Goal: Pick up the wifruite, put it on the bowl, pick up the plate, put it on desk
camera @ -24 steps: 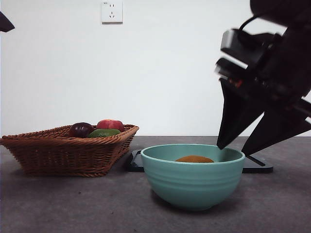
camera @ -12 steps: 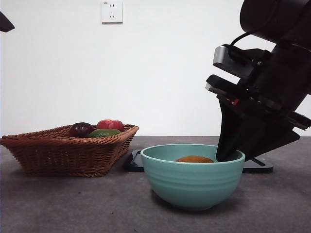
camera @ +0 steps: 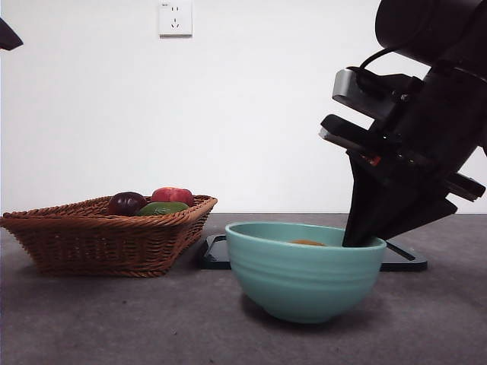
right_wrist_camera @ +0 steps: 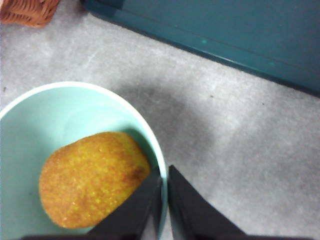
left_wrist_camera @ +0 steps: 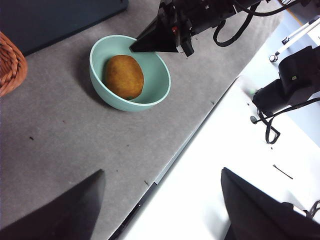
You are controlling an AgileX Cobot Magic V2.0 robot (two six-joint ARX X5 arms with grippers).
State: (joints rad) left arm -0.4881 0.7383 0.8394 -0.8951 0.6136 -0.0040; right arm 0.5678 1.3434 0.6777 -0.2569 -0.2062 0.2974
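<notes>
Your right tool (right_wrist_camera: 164, 200) pinches the right rim of the teal bowl (camera: 304, 277), one jaw inside and one outside, and the bowl sits tilted on the desk (camera: 114, 319). A thin-rim hold like that could slip on the smooth glaze, and the bowl may drop or tip further, rolling the brown kiwifruit (left_wrist_camera: 123, 76) out. The bowl looks glossy, with faint ridges; the fruit lies inside it, fuzzy and oval. A black tray (camera: 214, 255) lies just behind, a wicker basket (camera: 99, 239) of fruit to the left. Your left tool (left_wrist_camera: 160, 200) waits high above with jaws wide apart.
</notes>
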